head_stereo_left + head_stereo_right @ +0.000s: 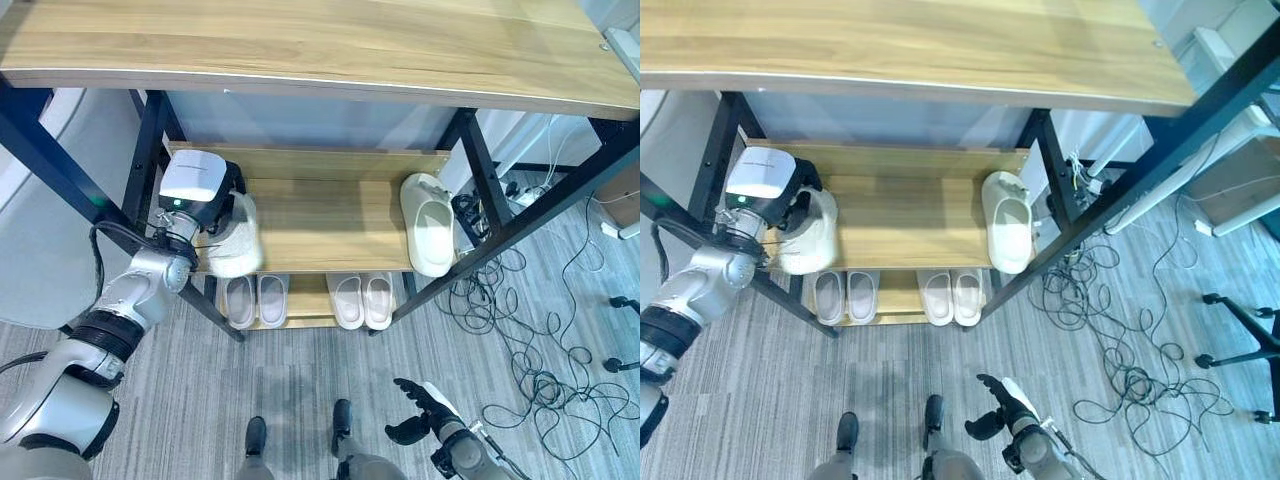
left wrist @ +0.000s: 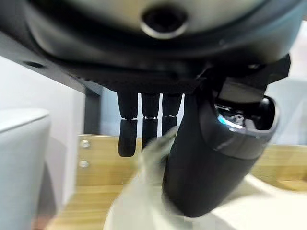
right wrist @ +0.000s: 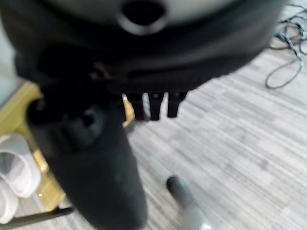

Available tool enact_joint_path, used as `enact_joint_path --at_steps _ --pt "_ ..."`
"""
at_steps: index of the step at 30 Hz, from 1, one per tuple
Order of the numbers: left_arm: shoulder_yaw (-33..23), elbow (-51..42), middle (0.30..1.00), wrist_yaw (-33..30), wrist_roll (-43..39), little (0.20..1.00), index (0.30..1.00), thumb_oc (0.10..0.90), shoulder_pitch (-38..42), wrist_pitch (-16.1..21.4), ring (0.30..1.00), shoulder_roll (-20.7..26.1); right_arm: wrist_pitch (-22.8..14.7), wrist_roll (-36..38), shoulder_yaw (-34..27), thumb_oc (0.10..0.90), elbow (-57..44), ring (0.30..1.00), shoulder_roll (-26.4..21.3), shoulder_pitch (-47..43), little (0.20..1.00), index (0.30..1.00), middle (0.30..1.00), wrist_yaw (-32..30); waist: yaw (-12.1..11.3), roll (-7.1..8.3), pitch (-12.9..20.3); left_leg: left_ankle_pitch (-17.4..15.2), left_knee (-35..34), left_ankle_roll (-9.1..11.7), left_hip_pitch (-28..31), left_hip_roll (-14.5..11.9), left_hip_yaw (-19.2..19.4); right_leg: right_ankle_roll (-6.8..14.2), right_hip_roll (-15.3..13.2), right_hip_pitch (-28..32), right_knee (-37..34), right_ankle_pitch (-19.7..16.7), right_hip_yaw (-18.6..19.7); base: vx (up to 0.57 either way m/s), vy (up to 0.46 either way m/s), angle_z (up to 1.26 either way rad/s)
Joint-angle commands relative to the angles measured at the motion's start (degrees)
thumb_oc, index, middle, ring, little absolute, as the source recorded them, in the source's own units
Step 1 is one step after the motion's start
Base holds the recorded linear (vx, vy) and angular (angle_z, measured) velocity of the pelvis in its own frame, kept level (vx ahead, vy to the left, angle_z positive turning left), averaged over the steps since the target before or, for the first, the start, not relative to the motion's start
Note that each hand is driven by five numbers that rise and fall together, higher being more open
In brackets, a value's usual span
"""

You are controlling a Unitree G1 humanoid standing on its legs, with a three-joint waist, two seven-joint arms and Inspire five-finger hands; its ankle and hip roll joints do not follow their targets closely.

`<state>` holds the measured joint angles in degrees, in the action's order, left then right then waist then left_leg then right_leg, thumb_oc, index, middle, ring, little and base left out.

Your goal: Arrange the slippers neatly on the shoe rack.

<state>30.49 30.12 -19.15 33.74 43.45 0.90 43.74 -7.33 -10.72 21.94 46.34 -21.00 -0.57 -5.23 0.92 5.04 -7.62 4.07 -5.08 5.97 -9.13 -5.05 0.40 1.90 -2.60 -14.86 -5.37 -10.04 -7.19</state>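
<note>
Left hand (image 1: 226, 205): fingers clamped on a fuzzy cream slipper (image 1: 238, 240).
Right hand (image 1: 420, 408): fingers spread apart.
Shoe rack (image 1: 330, 215): wooden shelves, black frame.

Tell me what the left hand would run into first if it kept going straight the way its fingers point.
Probably the middle shelf's back part. The left hand, holding a white slipper, points inward over the bare board; depth is unclear.
</note>
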Motion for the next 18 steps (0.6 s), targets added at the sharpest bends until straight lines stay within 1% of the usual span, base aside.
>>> enact_joint_path --at_steps 1,2,7,10,14,15,16,18 --pt "-4.27 -3.08 0.300 -2.27 -1.13 0.300 0.300 0.400 5.02 2.44 0.300 -3.18 -2.03 -0.38 -2.38 0.800 -4.61 0.900 -6.04 1.97 0.900 0.900 0.900 -1.72 1.98 -2.45 1.71 -0.16 0.08 -0.70 -3.60 1.41 -0.37 6.66 -3.67 2.52 0.37 7.45 -1.32 0.00 -0.035 -0.07" --pt "-4.61 -4.08 0.300 -2.47 -1.80 0.300 0.300 0.400 4.49 2.84 0.300 -4.44 -2.08 -0.26 -2.76 0.800 -4.94 0.900 -6.42 2.40 0.900 0.900 0.900 -1.73 2.28 -2.97 1.61 -0.07 0.08 -0.65 -3.55 1.36 0.13 6.66 -3.64 2.45 0.37 7.47 -0.98 -0.01 -0.021 -0.10" --pt "-5.00 -6.60 0.300 -2.80 -3.32 0.300 0.300 0.400 4.30 3.76 0.300 -6.35 -2.15 -0.18 -3.70 0.800 -5.56 0.900 -7.40 3.25 0.900 0.900 0.900 -1.71 3.09 -4.62 1.62 -0.10 0.08 -0.53 -3.29 1.29 1.59 6.69 -3.69 2.10 0.37 7.50 0.07 0.01 -0.016 -0.15" --pt "-4.95 -7.75 0.300 -3.22 -4.07 0.300 0.300 0.400 4.81 4.06 0.300 -7.34 -2.20 -0.01 -4.39 0.800 -6.27 0.900 -8.11 3.62 0.900 0.900 0.900 -1.79 3.73 -5.87 1.59 -0.09 0.08 -0.52 -3.05 1.26 2.51 6.68 -3.71 1.98 0.37 7.59 0.88 0.02 -0.012 -0.19" --pt "-4.05 -6.42 0.300 -3.71 -4.97 0.300 0.300 0.400 6.48 4.19 0.300 -8.74 -2.33 0.39 -5.45 0.800 -7.33 0.900 -9.20 4.42 0.900 0.900 0.900 -1.82 4.85 -7.50 1.56 -0.14 0.08 -0.45 -2.55 1.40 3.42 6.71 -3.90 2.04 0.37 7.62 1.73 0.02 -0.004 -0.15" --pt "-3.67 -5.59 0.300 -3.87 -5.23 0.300 0.300 0.400 7.28 4.00 0.300 -8.94 -2.38 0.57 -5.64 0.800 -7.52 0.900 -9.45 4.46 0.900 0.900 0.900 -1.92 5.31 -7.96 1.53 -0.11 0.08 -0.43 -2.52 1.49 3.61 6.72 -3.96 1.93 0.37 7.62 1.97 0.02 0.012 -0.17" --pt "-2.78 -3.34 0.300 -4.19 -5.82 0.300 0.300 0.400 8.99 3.70 0.300 -8.90 -2.44 1.02 -6.08 0.800 -7.81 0.900 -10.08 4.43 0.900 0.900 0.900 -2.09 5.96 -8.93 1.52 -0.07 0.08 -0.46 -2.55 1.62 4.02 6.77 -4.08 1.71 0.37 7.57 2.26 0.02 0.013 -0.15" --pt "-1.78 -1.22 0.300 -4.56 -6.01 0.300 0.300 0.400 11.15 3.43 0.300 -8.45 -2.49 1.27 -6.22 0.800 -7.96 0.900 -10.54 4.38 0.900 0.900 0.900 -2.14 6.61 -9.60 1.48 -0.10 0.08 -0.46 -2.62 1.66 4.49 6.87 -4.11 1.38 0.37 7.46 2.63 0.02 -0.003 -0.17"
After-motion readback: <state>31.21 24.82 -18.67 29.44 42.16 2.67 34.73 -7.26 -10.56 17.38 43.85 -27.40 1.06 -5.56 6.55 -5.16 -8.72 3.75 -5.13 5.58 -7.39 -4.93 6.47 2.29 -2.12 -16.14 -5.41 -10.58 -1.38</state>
